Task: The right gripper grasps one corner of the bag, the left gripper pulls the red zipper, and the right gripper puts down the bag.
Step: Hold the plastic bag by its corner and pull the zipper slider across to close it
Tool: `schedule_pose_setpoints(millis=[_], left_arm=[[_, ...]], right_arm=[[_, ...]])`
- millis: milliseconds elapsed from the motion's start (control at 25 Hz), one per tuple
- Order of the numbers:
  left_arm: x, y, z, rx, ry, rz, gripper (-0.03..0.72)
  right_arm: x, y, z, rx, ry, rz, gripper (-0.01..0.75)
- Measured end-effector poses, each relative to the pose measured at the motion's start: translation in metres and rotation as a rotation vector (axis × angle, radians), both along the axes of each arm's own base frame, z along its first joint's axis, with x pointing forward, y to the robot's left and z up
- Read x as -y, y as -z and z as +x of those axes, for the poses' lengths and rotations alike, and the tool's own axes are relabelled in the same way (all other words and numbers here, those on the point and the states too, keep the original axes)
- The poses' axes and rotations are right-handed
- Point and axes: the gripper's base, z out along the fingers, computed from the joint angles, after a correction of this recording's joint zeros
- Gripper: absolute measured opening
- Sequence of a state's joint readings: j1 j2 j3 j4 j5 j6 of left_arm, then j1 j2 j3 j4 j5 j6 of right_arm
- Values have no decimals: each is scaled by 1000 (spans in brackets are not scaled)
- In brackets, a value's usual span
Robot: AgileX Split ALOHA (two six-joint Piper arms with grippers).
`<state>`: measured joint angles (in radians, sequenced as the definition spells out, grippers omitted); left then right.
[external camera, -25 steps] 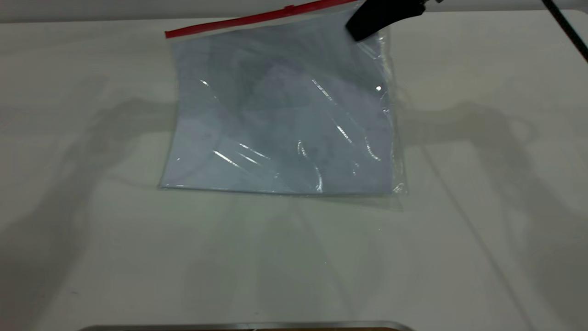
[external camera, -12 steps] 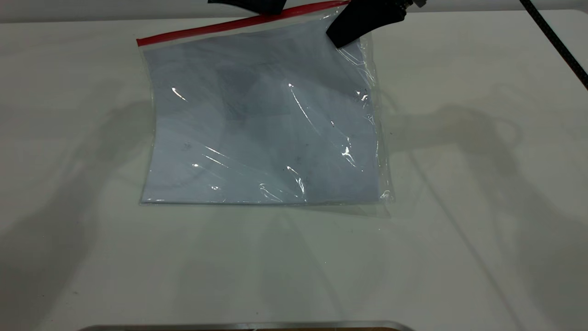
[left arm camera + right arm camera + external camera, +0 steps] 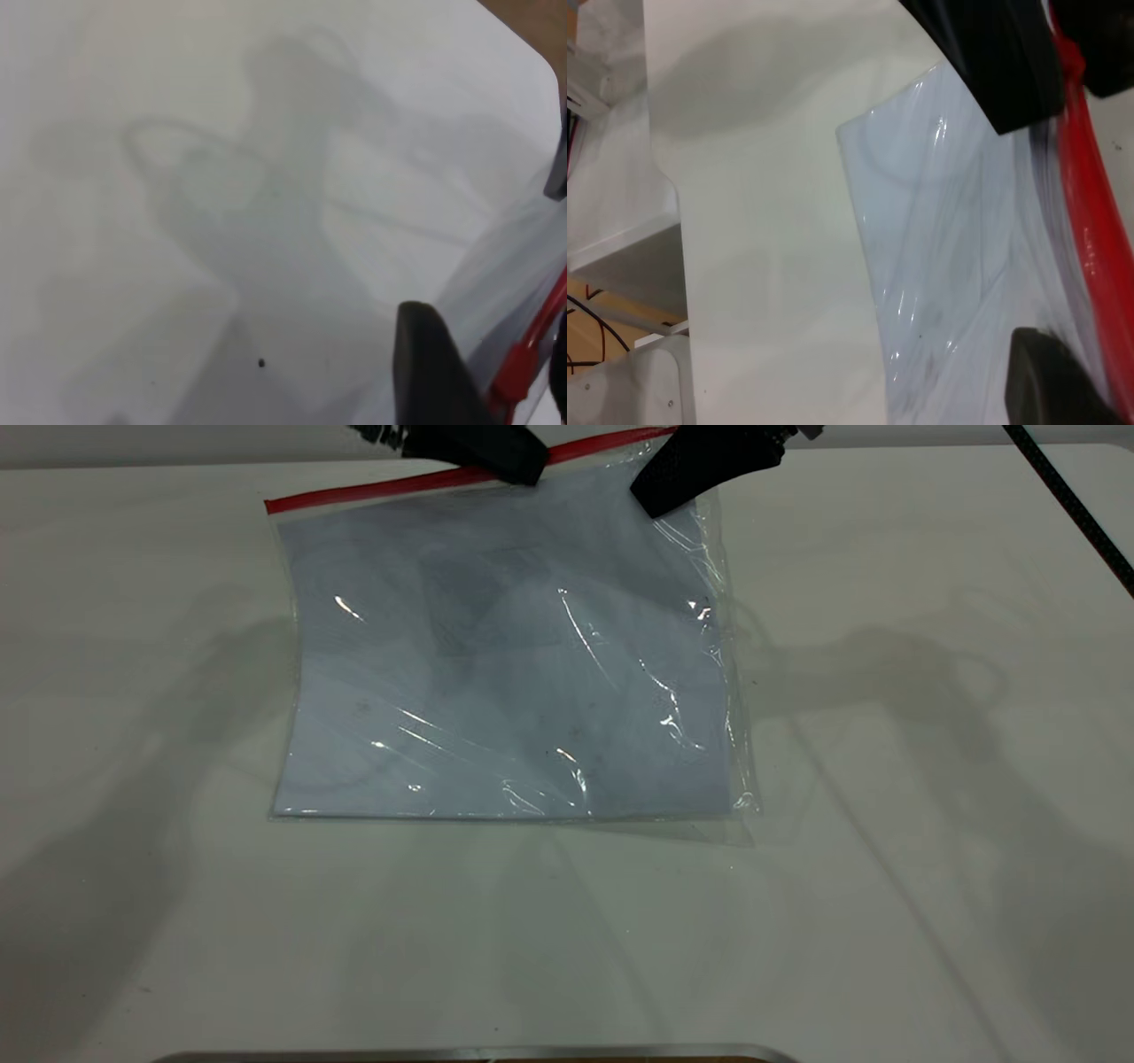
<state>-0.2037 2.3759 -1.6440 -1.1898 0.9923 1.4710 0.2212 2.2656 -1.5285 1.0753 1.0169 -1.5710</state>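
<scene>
The bag (image 3: 505,664), clear plastic with white paper inside, hangs tilted from its far edge, its near edge resting on the table. The red zipper (image 3: 390,485) runs along the raised far edge. My right gripper (image 3: 673,478) is shut on the corner of the bag (image 3: 709,522) at the zipper's right end; one of its fingers (image 3: 1045,376) presses on the plastic beside the red strip (image 3: 1094,230). My left gripper (image 3: 509,465) sits at the middle of the zipper. Its jaws stand open on either side of the red slider tab (image 3: 512,374), with a gap showing.
The white table (image 3: 886,779) carries arm shadows on both sides of the bag. A metal edge (image 3: 478,1052) lies along the near side. A black cable (image 3: 1072,505) crosses the far right corner.
The bag swung left with the right gripper, then stayed still. The left gripper came in from the far side and lowered over the zipper's middle.
</scene>
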Motion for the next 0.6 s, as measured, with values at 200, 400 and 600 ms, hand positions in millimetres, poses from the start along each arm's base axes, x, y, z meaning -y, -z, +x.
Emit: schedule_pose_setpoints(millis=[200, 400, 600], left_arm=[[0, -2, 1, 8, 1, -2, 207], [1, -2, 1, 17, 18, -10, 60], [0, -4, 2, 16, 6, -29, 51]], right_arm=[[0, 0, 0, 4, -3, -2, 35], [7, 0, 3, 5, 14, -1, 35], [19, -2, 7, -1, 44, 17, 35]])
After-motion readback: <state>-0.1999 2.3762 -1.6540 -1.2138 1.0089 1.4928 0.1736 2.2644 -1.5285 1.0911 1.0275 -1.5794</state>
